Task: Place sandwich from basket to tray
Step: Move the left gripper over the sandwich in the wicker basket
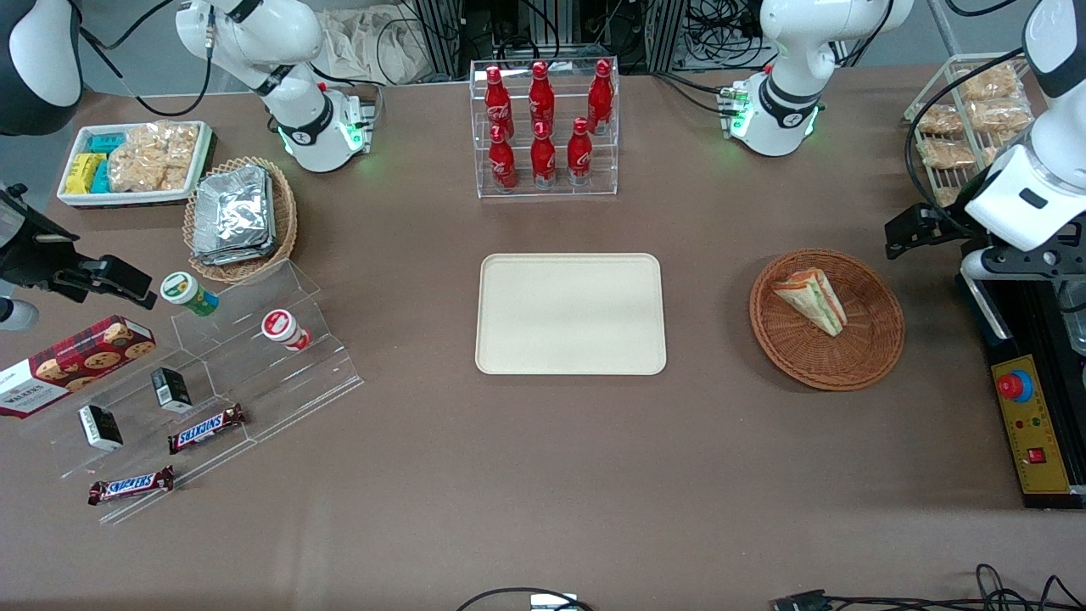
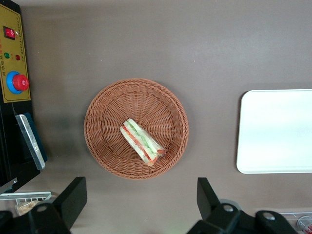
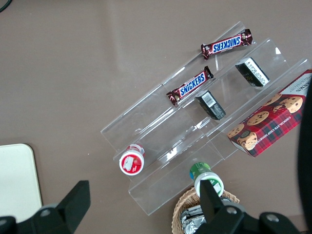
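One soft, light, clear-wrapped sandwich [image 2: 142, 141] lies in the basket [image 2: 105, 105]; the gripper [image 2: 141, 202] hovers above, spread wide, best closing gently across its bread faces.

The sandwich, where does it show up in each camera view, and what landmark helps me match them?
Front view: the sandwich lies in the basket, toward the working arm's end of the table.
Left wrist view: the sandwich is in the basket, below the open gripper.
Right wrist view: not in it.
Shared landmark: the tray.
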Action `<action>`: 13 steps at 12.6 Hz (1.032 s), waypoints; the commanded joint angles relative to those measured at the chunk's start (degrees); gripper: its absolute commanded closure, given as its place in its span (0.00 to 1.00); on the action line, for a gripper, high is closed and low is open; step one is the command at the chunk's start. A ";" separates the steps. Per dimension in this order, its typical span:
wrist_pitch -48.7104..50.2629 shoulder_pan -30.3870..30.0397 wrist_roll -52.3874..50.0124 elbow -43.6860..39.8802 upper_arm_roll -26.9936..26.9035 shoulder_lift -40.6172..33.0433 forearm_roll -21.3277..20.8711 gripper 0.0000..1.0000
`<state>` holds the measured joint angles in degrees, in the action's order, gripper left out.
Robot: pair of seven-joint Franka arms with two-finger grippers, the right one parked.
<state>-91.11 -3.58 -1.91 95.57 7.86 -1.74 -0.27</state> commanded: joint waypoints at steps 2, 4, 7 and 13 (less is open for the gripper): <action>3.22 0.59 0.86 -0.56 -0.65 -0.73 0.71 0.00; 3.22 0.51 0.86 -0.56 -0.83 -0.37 0.71 0.00; 2.61 0.33 -1.41 0.75 -0.92 0.33 0.19 0.00; -13.17 0.42 -10.64 22.25 -0.83 -7.65 -0.69 0.00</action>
<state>-98.24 -3.54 -9.40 107.81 7.24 -3.13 -0.43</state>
